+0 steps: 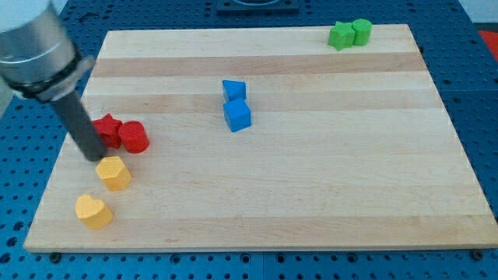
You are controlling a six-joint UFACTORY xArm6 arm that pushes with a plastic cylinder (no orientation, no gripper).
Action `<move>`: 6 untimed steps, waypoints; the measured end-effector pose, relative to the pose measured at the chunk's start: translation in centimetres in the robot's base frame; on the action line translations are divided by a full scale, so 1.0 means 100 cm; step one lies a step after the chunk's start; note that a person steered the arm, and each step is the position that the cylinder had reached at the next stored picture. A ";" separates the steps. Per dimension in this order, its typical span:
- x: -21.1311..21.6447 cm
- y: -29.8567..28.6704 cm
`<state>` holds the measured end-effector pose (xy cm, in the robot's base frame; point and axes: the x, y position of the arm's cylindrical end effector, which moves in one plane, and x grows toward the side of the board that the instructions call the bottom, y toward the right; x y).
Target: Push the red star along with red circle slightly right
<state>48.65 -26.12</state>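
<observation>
The red star (107,128) lies near the board's left edge, partly hidden by my rod. The red circle (134,137) touches its right side. My tip (92,155) rests on the board just left of and below the red star, close to it or touching it; I cannot tell which. The rod slants up to the view's upper left.
A yellow hexagon-like block (114,173) sits just right of and below my tip, with a yellow heart (93,211) further down. Two blue blocks (235,104) stand mid-board. Two green blocks (349,33) sit at the top right. The wooden board (311,194) fills most of the view.
</observation>
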 end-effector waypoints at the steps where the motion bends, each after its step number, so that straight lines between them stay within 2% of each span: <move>1: -0.008 -0.043; 2: -0.043 -0.036; 3: -0.055 0.003; 5: -0.027 0.050; 6: -0.031 0.024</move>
